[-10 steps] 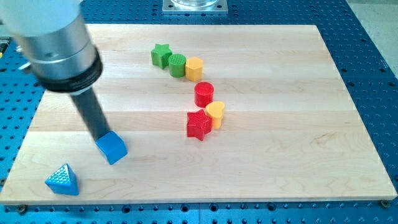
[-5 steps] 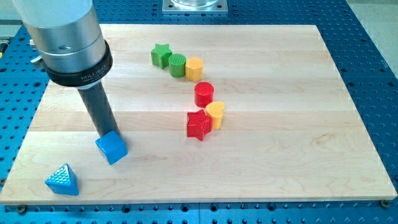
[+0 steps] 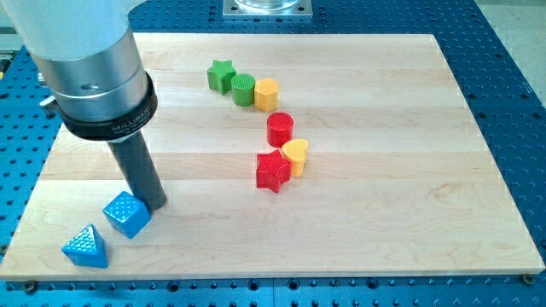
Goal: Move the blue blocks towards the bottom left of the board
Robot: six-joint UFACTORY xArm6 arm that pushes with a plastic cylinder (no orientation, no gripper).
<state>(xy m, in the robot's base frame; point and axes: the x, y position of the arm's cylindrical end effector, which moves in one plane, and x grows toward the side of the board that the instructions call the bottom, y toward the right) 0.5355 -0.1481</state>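
My tip point(image 3: 156, 205) touches the blue cube point(image 3: 127, 214) on its right; no fingers exist. The blue triangle point(image 3: 86, 247) sits left, near the tabletop point(image 3: 384, 222) front-left edge, open wood rightward.

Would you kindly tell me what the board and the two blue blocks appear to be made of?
The pale board looks like light wood with a smooth finish: parallel planks with grain streaks show. The blue cube block and blue triangular block look like moulded or printed plastic, probably; their faces carry a fine bumpy texture with a slight sheen.
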